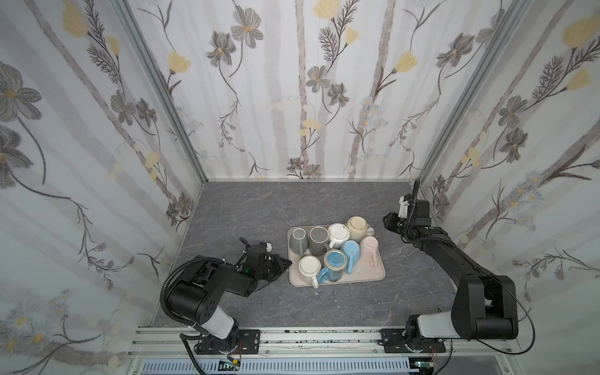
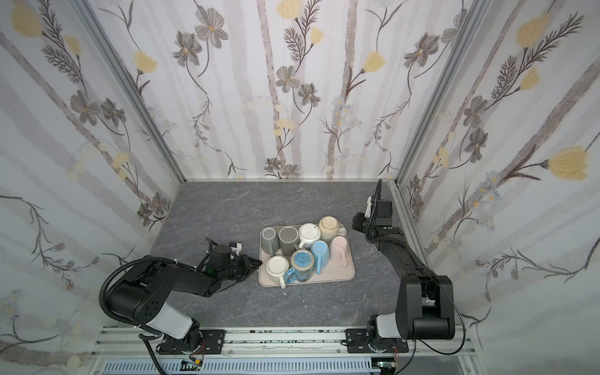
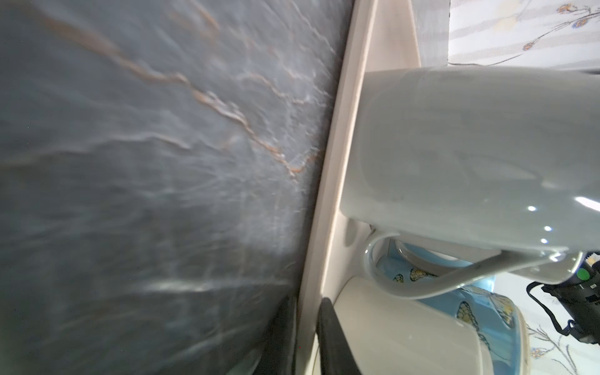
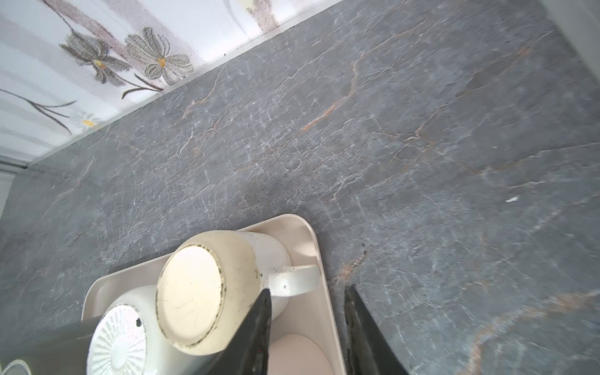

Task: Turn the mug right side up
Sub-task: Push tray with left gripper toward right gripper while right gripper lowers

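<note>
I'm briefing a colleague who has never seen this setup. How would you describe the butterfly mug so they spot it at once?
On the grey marbled table lies a beige tray crowded with mugs. Along the tray's near edge, the butterfly mug stands between a white mug and a plain light blue mug. It alone is patterned: blue with yellow butterflies.

Soft, even light fills both top views, leaving only faint shadows on the tabletop (image 1: 259, 211). The left wrist view is smeared with motion blur, and small bright glints sit on the grey mug (image 3: 470, 146). The right wrist view is sharper.
</note>
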Action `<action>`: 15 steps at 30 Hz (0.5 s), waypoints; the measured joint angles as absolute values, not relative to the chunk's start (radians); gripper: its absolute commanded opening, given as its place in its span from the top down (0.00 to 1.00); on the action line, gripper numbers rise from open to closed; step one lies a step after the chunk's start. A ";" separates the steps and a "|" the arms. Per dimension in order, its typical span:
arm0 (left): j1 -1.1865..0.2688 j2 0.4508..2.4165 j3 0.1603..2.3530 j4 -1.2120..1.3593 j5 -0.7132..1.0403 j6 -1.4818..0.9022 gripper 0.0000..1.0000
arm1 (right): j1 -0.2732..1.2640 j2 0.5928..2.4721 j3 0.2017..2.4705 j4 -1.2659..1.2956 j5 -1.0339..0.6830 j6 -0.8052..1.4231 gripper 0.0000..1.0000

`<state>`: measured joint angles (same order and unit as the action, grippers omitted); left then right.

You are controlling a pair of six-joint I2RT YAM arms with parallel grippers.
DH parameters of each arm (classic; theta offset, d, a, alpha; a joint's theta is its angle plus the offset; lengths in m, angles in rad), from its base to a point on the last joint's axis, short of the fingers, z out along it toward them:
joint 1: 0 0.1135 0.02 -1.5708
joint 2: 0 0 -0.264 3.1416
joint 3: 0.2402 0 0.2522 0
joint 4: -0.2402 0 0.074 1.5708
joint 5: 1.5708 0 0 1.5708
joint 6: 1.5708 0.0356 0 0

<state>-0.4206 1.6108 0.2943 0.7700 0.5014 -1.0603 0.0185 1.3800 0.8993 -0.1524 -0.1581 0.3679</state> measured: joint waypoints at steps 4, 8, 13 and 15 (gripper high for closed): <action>-0.525 1.756 0.398 0.876 0.466 -1.154 0.89 | 0.019 1.309 0.891 -0.181 -0.151 0.364 0.64; -0.611 1.916 0.518 1.002 0.452 -1.232 0.99 | 0.018 1.242 0.886 -0.212 -0.146 0.365 0.64; -0.688 2.046 0.671 1.065 0.424 -1.318 0.98 | 0.017 1.161 0.870 -0.249 -0.124 0.361 0.64; -0.713 2.064 0.725 1.029 0.395 -1.320 0.98 | 0.016 1.142 0.866 -0.265 -0.124 0.361 0.64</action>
<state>-0.7132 2.0640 0.7246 1.0286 0.3950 -1.3201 0.0162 1.1423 0.8658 -0.2646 -0.1238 0.3614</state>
